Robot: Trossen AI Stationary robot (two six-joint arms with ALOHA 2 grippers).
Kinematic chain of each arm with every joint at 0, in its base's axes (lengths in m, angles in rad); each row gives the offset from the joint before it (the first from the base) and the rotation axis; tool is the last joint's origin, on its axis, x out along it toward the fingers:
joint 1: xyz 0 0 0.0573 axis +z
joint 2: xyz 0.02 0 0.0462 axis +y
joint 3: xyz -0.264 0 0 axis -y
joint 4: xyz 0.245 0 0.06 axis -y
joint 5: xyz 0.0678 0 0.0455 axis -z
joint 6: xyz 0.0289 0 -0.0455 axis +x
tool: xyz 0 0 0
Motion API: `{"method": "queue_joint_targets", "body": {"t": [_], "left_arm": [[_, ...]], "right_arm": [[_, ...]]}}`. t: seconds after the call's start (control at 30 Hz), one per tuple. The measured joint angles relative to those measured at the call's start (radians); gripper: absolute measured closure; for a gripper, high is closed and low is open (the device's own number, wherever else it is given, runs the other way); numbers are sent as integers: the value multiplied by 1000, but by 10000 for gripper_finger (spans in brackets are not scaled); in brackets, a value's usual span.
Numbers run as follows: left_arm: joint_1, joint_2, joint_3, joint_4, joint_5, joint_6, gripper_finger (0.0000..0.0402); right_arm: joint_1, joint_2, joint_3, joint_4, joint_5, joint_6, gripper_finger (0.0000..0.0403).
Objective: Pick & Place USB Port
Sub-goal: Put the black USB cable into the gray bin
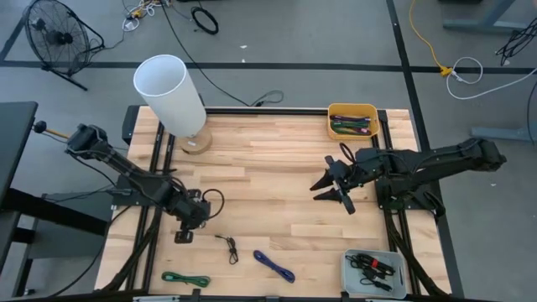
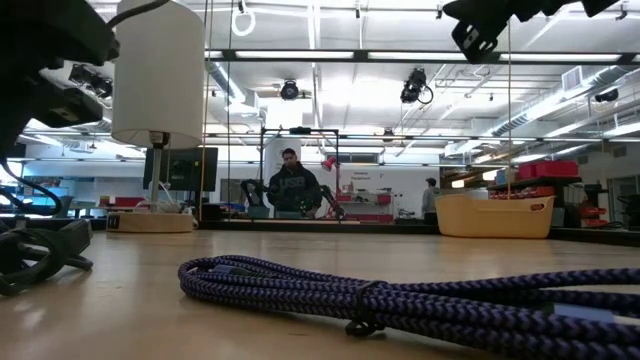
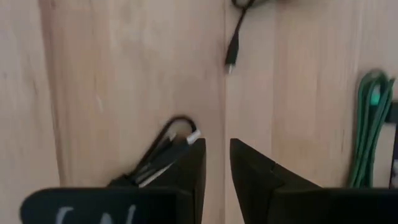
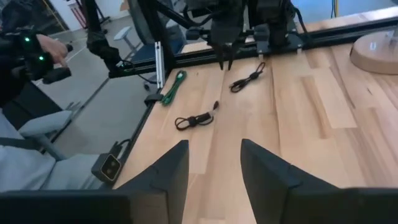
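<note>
At the worktop's near left, the left gripper (image 1: 189,220) hangs low, jaws narrowly parted and empty, just beside a coiled black USB cable (image 3: 163,149): light, limp, best pinched at its bundle. Mid-right, the right gripper (image 1: 334,190) waits, jaws apart, empty.

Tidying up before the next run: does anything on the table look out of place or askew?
The white lamp stands upright at the table's far left. Loose cables lie on the wood: green, purple, black.
</note>
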Motion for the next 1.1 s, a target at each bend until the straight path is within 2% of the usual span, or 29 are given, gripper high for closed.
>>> {"method": "queue_joint_targets", "body": {"t": [0.33, 0.5, 0.87, 1.1], "left_arm": [[-12, 1, 0, -64, -25, 82, 356], [-10, 22, 0, -67, -52, 38, 355], [-10, 201, -1, -79, -41, 137, 284], [-10, 273, -1, -75, -54, 175, 243]], "right_arm": [[39, 0, 0, 15, 10, -14, 259], [59, 0, 0, 15, 10, -14, 259], [93, 0, 0, 27, 10, -16, 259], [96, 0, 0, 30, 31, -22, 259]]}}
